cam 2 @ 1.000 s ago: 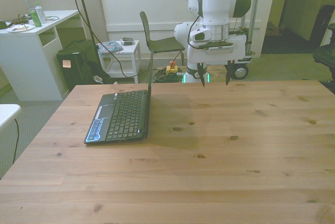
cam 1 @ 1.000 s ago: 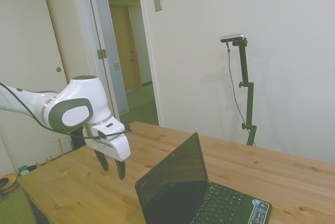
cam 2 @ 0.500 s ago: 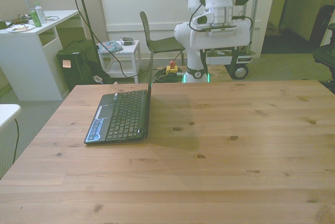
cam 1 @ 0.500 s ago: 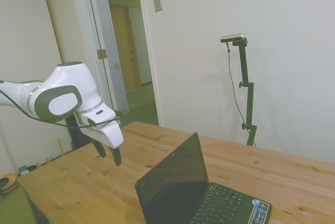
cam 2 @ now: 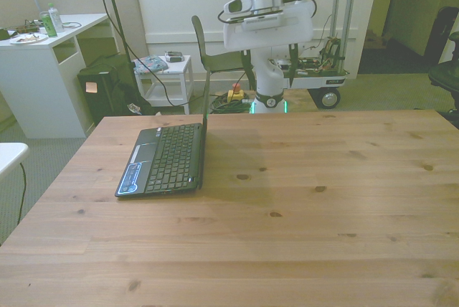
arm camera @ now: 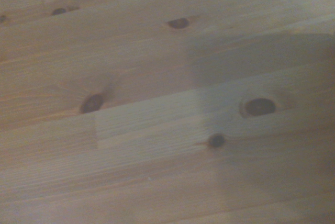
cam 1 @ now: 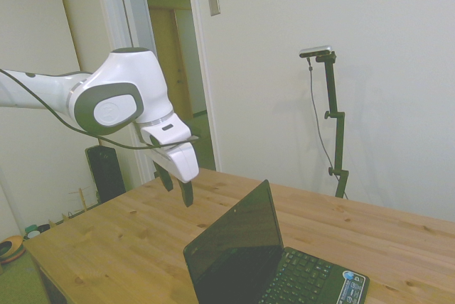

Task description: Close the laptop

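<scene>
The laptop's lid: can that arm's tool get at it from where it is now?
Probably yes. The tool hangs in the air behind the laptop, whose lid stands upright and open. Only bare table shows between them, so nothing seems to block it.

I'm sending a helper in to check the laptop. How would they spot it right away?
Start at the wooden table. On the front view's left part of it sits the laptop, the only thing on the tabletop. It is a small black notebook standing open, its screen upright, with a blue sticker on the palm rest.
</scene>
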### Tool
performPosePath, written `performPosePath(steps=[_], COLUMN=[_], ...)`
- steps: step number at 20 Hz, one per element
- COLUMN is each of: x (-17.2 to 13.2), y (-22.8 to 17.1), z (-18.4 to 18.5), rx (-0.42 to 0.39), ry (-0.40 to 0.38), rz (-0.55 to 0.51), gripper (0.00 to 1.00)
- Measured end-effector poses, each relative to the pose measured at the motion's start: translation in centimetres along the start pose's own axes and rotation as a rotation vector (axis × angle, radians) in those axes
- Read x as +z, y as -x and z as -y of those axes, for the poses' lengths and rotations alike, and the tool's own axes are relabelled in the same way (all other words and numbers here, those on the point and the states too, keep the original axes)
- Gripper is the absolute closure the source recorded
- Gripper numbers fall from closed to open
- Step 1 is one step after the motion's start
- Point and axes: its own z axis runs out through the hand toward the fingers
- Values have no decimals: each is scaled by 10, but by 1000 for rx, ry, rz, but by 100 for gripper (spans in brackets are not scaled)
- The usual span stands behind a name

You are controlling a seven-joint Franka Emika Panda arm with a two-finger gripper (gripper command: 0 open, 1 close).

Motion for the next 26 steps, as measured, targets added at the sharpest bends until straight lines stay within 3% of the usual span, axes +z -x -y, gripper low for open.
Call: performPosePath(steps=[5, 10, 26], x=[-2, -20, -18], y=[-22, -28, -66], z=[-26, -17, -1], rx=[48, 43, 78], ry=[2, -6, 39], rz=[7, -1, 25], gripper=[100, 100, 100])
